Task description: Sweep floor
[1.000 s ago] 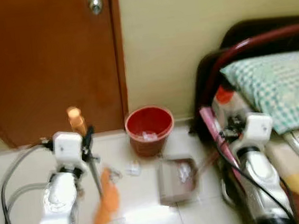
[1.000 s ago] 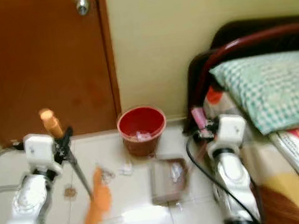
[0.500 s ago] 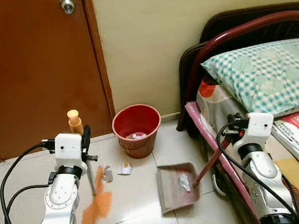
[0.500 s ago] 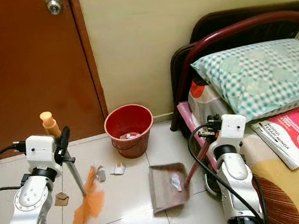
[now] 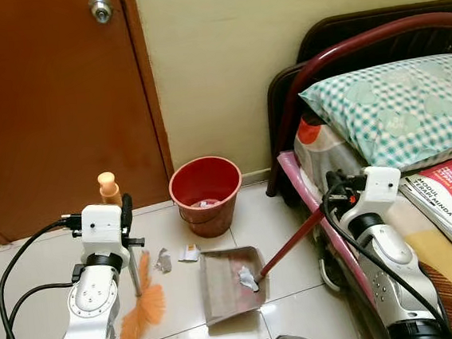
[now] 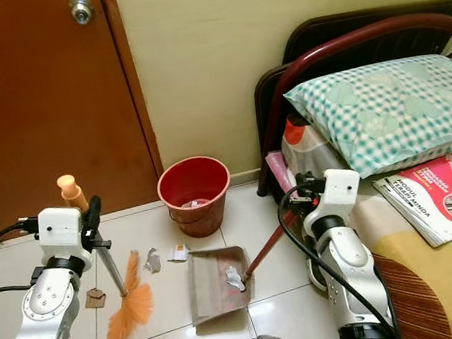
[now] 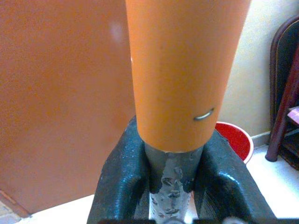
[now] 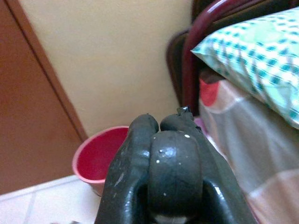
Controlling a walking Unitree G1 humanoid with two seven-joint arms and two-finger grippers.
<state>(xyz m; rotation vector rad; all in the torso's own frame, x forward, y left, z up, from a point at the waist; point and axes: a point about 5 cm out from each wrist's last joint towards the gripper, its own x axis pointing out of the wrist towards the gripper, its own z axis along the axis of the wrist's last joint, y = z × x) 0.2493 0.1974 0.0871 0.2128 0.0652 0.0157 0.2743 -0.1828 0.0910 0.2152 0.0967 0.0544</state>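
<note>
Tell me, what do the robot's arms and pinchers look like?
Both arms are shiny silver tubes, each topped by a white boxy wrist block. Black cables loop beside the left arm and along the right arm. The left gripper and right gripper have thick, rounded black fingers.

Home bedroom — bed (image 5: 451, 260) with checked pillow (image 5: 396, 109), wooden door (image 5: 52, 106), tiled floor (image 5: 26, 261)

Head pair looks down at floor; wrist cameras close, sharing bucket (image 7: 236, 137).
</note>
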